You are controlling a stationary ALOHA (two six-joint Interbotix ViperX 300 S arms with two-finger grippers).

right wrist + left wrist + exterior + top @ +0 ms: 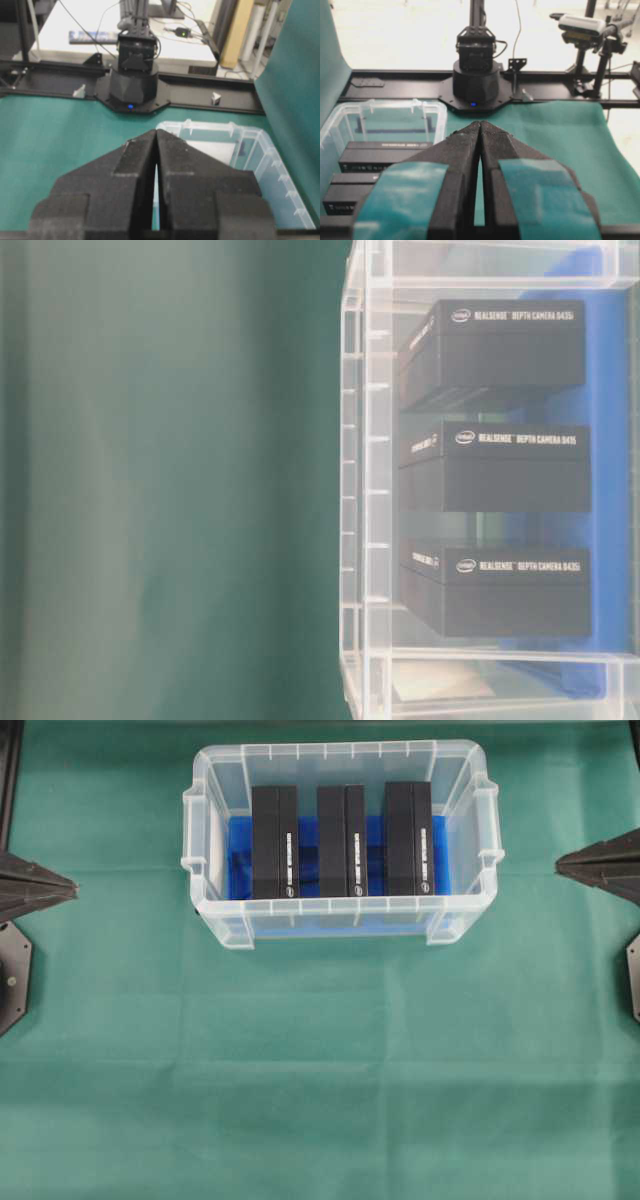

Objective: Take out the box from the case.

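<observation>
Green cloth covers the desk point(320, 1100); at its far middle stands the case point(340, 760) with three black RealSense boxes point(274, 842) inside. Left claw point(72, 888) and right claw point(560, 866) are closed, empty, well apart from it.

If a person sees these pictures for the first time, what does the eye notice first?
A clear case with blue lining sits at the upper middle of the green cloth, holding three black boxes side by side. The left gripper and right gripper wait shut at the edges.
</observation>
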